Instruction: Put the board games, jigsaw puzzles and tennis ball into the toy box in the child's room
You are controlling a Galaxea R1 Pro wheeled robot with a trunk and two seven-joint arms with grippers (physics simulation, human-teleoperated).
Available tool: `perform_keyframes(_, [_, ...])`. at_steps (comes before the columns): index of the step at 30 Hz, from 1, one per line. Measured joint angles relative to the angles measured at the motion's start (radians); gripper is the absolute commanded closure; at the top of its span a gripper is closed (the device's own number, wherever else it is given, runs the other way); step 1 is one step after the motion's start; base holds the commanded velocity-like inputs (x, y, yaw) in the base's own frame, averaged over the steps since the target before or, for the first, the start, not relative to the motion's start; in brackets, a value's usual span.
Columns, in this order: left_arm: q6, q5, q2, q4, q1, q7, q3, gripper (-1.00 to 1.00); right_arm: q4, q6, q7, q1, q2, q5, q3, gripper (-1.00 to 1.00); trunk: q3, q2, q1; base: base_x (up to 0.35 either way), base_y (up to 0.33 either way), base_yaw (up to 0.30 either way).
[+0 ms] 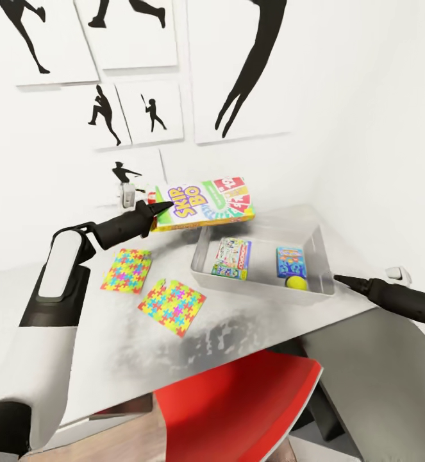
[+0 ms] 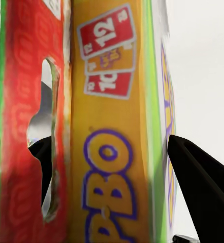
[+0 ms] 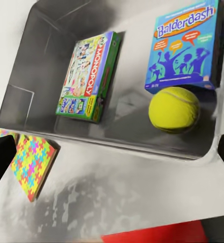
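Observation:
My left gripper (image 1: 156, 210) is shut on the left end of the Skip-Bo box (image 1: 202, 204), held in the air above the table (image 1: 109, 359), just behind the toy box's far left corner. In the left wrist view the Skip-Bo box (image 2: 112, 152) sits between the dark fingers (image 2: 203, 187). The grey toy box (image 1: 263, 290) holds the Monopoly box (image 1: 231, 258), the blue game box (image 1: 291, 262) and the tennis ball (image 1: 296, 282). Two jigsaw puzzles (image 1: 127, 270) (image 1: 172, 307) lie flat on the table left of the toy box. My right gripper (image 1: 343, 280) hovers open by the toy box's right near corner, holding nothing.
A red chair (image 1: 238, 410) is tucked under the table's near edge. A white wall with black athlete posters (image 1: 129, 32) stands right behind the table. The lower dark-grey cabinet top (image 1: 379, 372) lies under my right arm.

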Motion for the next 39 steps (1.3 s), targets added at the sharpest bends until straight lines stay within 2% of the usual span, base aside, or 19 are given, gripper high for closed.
perform_keyframes(10, [0.002,-0.005,-0.002,0.082,-0.009,-0.010,-0.024,1.00,0.000,0.000,0.000,0.000,0.001,-0.001,0.000,-1.00,0.004,0.000,0.000,0.000,0.000,-0.260])
perform_keyframes(18, [-0.003,-0.003,-0.005,0.067,-0.009,-0.007,-0.031,1.00,0.000,0.000,0.000,0.000,0.001,-0.001,0.001,-1.00,0.006,0.000,0.000,0.000,0.000,-0.233])
perform_keyframes(32, [-0.005,-0.005,-0.007,0.058,-0.009,0.003,-0.034,1.00,0.000,0.000,0.001,0.000,0.003,-0.002,0.005,-1.00,0.007,0.000,0.000,0.000,0.000,-0.045])
perform_keyframes(39, [-0.003,-0.009,-0.006,0.128,-0.043,0.006,-0.053,1.00,0.000,0.000,0.001,0.000,0.003,-0.003,0.007,-1.00,0.007,0.000,0.000,0.000,0.000,-0.006])
